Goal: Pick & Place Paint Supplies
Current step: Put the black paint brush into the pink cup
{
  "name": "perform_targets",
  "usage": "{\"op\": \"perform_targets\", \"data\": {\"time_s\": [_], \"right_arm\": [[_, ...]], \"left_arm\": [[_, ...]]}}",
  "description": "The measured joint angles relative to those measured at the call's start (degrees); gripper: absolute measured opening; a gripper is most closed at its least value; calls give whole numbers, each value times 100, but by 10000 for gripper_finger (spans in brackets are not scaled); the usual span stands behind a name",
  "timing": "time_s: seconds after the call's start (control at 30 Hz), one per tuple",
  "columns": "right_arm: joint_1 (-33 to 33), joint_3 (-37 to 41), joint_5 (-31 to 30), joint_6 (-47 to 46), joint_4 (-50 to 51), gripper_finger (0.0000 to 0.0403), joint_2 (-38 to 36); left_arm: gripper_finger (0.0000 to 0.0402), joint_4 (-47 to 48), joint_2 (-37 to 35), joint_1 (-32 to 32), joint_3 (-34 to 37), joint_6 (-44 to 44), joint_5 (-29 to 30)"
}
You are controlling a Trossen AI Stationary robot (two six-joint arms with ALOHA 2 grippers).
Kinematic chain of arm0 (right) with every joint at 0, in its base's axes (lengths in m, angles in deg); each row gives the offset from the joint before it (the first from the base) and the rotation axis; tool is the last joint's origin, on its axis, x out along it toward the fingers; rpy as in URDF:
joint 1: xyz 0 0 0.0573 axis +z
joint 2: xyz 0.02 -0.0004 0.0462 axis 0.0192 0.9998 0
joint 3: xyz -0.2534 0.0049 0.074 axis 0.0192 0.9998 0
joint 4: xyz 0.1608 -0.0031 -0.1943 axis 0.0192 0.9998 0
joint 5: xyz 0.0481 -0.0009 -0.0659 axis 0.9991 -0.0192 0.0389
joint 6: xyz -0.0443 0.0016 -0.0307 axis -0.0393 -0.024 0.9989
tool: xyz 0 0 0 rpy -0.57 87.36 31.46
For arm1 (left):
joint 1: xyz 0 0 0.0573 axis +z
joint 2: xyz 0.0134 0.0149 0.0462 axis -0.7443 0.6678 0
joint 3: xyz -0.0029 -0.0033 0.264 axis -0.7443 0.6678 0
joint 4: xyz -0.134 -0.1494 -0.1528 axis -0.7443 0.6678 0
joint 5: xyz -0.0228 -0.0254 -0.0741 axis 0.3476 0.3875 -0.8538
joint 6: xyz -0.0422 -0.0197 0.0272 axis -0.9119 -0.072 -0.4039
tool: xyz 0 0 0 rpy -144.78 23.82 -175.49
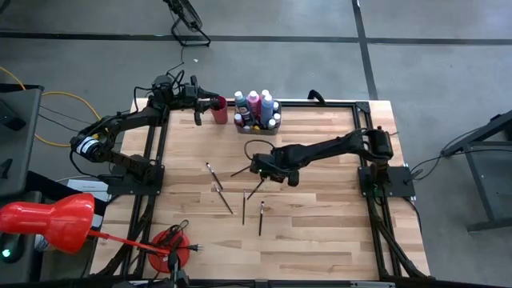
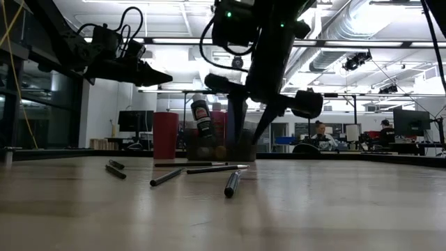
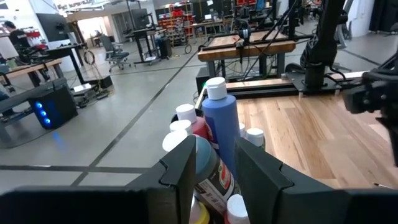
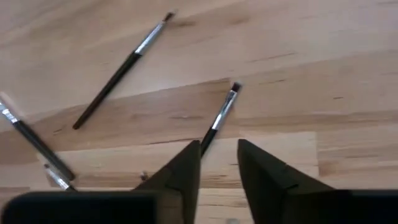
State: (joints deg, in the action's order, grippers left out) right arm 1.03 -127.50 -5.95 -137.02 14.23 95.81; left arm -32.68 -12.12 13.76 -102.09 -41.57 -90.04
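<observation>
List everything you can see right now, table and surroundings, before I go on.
table: one, light wood, under both arms
paint bottles: about ten, pink, blue and white-capped, clustered at the back edge, middle
cup: one, red-pink, left of the bottles
brushes: about six, dark handles, scattered mid-table
red bulb-shaped thing: one, off the front left corner
red round thing: one, front left edge of the table
people: two, seated far behind the table
left tool: open, raised beside the cup, facing the bottles
right tool: open, low over one brush mid-table
</observation>
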Motion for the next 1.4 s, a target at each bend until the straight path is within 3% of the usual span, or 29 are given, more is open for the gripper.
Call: {"op": "perform_targets", "data": {"time_s": [0.2,0.4,0.8,1.2,1.4], "right_arm": [[-118,2,51,-443,113,162,107],[-280,-2,0,-690,80,177,103],[-423,0,481,-1593,-29,150,434],[-525,-28,777,-1600,-148,147,698],[-510,-17,757,-1592,-80,95,711]], "left_arm": [[109,0,0,0,0,0,-4],[109,2,0,0,0,0,-4],[109,46,0,-2,0,0,-9],[109,221,0,0,0,1,-9],[109,302,0,0,0,9,-7]]}}
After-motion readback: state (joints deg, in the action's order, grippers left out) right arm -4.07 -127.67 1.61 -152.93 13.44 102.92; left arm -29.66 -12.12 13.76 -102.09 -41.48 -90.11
